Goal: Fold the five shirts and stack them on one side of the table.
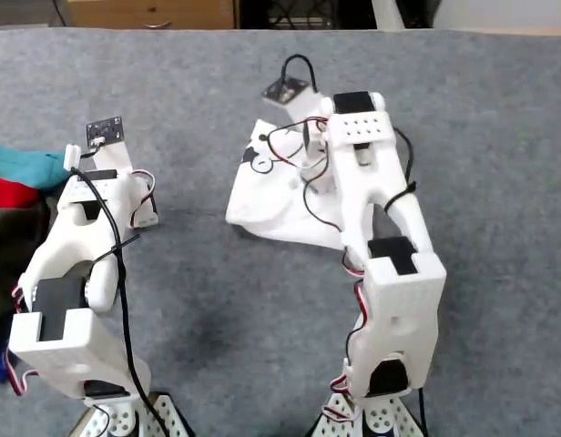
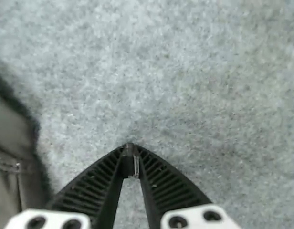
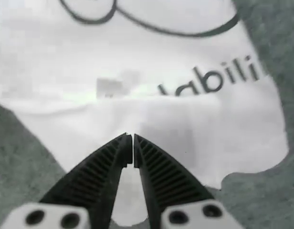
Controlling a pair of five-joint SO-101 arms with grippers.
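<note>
Shirts [image 1: 15,187] (teal, red, dark) sit piled at the left edge of the table [image 1: 198,309]. Left gripper [image 2: 130,151] is beside them over bare grey felt, jaws closed on nothing. White shirt [image 1: 271,209] lies rumpled mid-table under the right gripper [image 3: 130,143] — jaws likewise closed, nothing between. Judged light, limp, prone to bunching — best pinched at a hem corner or folded edge.

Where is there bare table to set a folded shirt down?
Bare table lies wide to the right of the right arm, along the far edge, and between the white shirt and the left arm. The left edge is crowded with piled shirts.
</note>
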